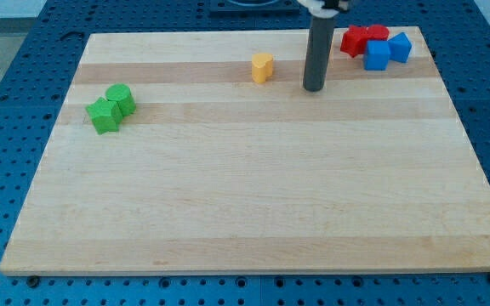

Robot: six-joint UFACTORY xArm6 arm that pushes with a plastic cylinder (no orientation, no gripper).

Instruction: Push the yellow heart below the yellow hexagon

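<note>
The rod comes down from the view's top and my tip rests on the wooden board, near its far edge and a little right of centre. There are no fingers on this arm to open or close; it ends in a bare dark rod and grasps nothing. The yellow block sits just off at about ten o'clock from the tip, near it but not touching, with a clear strip of wood between them. From here its shape looks like a heart, though it is small and I can't be sure; only one yellow block shows on the board. At about one o'clock from the tip, up in the far right corner, two red blocks huddle side by side, and two blue blocks sit touching them on the right and lower side. Well apart, at nine o'clock across the board near the left edge, two green blocks stand pressed together, one slightly ahead of the other.
</note>
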